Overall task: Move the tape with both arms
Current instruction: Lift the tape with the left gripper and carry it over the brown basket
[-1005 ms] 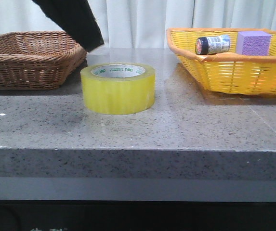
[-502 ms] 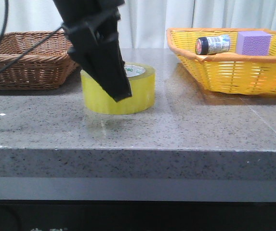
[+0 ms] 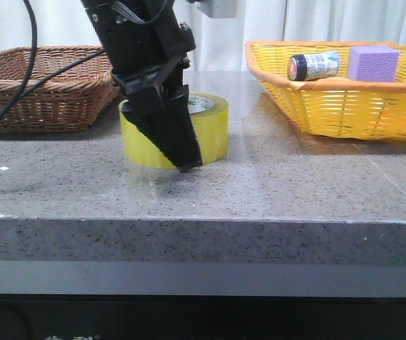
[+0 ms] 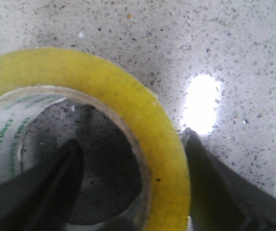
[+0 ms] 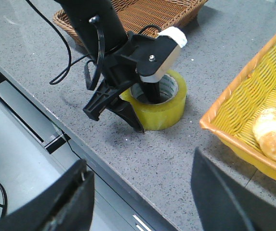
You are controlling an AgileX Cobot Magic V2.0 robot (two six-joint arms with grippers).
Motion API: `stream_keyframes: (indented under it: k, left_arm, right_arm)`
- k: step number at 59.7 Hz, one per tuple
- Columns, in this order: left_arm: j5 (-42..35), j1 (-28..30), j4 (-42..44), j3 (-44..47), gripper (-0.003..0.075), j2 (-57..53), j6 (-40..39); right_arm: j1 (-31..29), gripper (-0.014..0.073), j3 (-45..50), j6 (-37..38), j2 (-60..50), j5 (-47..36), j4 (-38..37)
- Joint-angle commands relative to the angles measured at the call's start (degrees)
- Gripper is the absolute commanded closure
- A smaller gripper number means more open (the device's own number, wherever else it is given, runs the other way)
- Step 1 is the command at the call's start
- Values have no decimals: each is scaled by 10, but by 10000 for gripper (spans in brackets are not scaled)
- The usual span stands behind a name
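Bench (image 3: 273, 191): grey speckled stone, pale curtain behind. Tape (image 3: 213, 127): flat on bench, centre frame. Left gripper (image 4: 133, 192): fingers (image 3: 178, 145) spread, straddling the tape wall, one inside the core, not clenched. Right gripper (image 5: 138, 202): fingers released, raised above the bench. Brown basket (image 3: 40, 85), upper left; yellow basket (image 3: 344, 106), upper right.

Surface (image 3: 273, 191): grey speckled stone, glossy, with a squared front edge. Lying directly on it:
- tape (image 3: 213, 127), flat on its side, near the middle;
- brown wicker basket (image 3: 40, 88), far left corner;
- yellow wicker basket (image 3: 344, 106), far right, well apart from the tape.
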Motion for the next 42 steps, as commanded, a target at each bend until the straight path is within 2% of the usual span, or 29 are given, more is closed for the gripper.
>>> stream_keyframes:
  k: [1, 5, 10, 25, 42]
  left_arm:
    - [-20, -4, -10, -16, 423, -18, 0]
    - [-20, -4, -10, -16, 491, -18, 0]
    - [-20, -4, -10, -16, 540, -18, 0]
    - [4, -4, -10, -41, 544, -22, -20]
    - [61, -4, -10, -154, 544, -26, -50]
  right_arm:
    - [-1, 127, -13, -1, 0, -45, 7]
    - [-1, 127, -13, -1, 0, -45, 7]
    - [-1, 127, -13, -1, 0, -45, 7]
    - [-1, 127, -13, -1, 0, -45, 7]
    - [-1, 127, -13, -1, 0, -45, 7]
